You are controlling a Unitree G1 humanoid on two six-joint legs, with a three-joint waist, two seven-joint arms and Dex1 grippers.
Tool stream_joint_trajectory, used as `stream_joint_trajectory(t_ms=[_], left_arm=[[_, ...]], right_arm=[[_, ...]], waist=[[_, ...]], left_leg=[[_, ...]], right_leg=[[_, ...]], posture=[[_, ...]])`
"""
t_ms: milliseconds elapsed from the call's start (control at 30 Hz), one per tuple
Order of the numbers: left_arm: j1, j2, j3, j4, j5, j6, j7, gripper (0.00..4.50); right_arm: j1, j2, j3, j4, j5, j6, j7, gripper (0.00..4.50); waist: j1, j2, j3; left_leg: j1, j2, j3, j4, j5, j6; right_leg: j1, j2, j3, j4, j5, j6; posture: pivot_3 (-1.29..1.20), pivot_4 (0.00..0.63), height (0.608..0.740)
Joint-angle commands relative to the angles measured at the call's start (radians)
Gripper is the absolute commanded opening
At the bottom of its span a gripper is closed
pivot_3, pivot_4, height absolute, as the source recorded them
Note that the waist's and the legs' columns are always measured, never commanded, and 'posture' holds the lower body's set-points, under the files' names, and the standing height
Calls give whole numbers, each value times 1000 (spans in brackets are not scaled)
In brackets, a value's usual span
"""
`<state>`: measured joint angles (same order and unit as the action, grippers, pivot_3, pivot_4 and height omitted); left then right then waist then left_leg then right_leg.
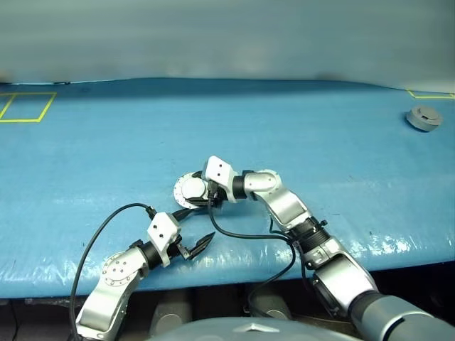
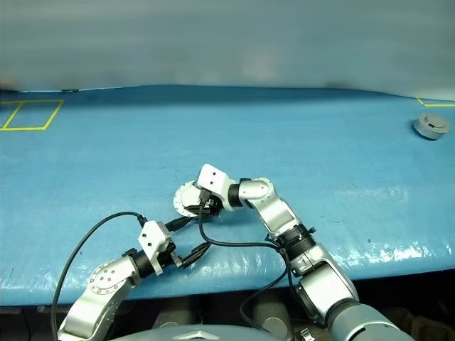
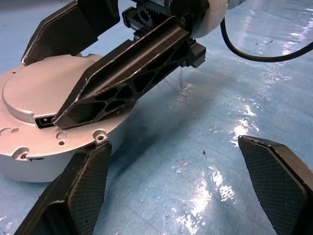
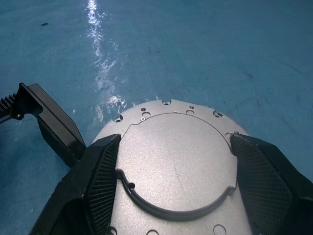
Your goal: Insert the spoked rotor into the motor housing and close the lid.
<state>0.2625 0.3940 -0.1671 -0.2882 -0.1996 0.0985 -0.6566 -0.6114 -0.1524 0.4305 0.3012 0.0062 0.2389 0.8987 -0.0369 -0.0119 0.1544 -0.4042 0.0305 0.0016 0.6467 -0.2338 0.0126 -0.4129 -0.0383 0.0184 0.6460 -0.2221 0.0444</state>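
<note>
While the left arm reaches in from the table's near edge, its left gripper (image 1: 193,247) hangs released, fingers spread, just short of the lid (image 3: 58,93). Mid-table, that lid sits on the housing (image 3: 29,161). Bent leftward at the wrist, the right gripper (image 4: 171,171) straddles the lid, pads at its sides.

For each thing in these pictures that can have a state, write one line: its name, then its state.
lid: on the motor housing, plain face up.
motor housing: flat on the blue table, closed by the lid.
right gripper: fingers either side of the lid.
left gripper: open, empty, beside the housing.
small grey part: far off, untouched.
</note>
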Motion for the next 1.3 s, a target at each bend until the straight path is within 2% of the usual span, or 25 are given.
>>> stream_joint_trajectory(t_ms=[33,200,633,900,1300], left_arm=[[2,-6,2,-33,-11,-20,1,4500],[3,-3,2,-35,-12,-18,1,4500],[-7,-2,3,-32,-17,-13,-5,4500],[-3,-4,4,-36,-17,-9,2,4500],[-1,-7,3,-33,-19,-13,4,4500]], right_arm=[[-11,19,-19,-26,21,1,-1,3246],[29,21,-23,-64,23,43,-28,3246],[74,78,-33,-106,12,98,-163,3246],[63,87,-30,-88,-1,95,-190,3246],[54,96,-26,-120,-6,189,-226,3246]], waist=[[0,0,0],[1,0,0],[1,0,0],[1,0,0],[1,0,0]], left_leg=[[0,0,0,0,0,0],[0,0,0,0,0,0],[0,0,0,0,0,0],[0,0,0,1,0,0],[0,0,0,1,0,0]], right_leg=[[0,0,0,0,0,0],[0,0,0,0,2,-4],[0,0,0,0,2,-3],[0,0,0,0,2,-2],[1,0,0,1,2,-2]], posture=[[0,150,740],[0,150,740],[0,150,740],[0,150,740],[0,150,740]])
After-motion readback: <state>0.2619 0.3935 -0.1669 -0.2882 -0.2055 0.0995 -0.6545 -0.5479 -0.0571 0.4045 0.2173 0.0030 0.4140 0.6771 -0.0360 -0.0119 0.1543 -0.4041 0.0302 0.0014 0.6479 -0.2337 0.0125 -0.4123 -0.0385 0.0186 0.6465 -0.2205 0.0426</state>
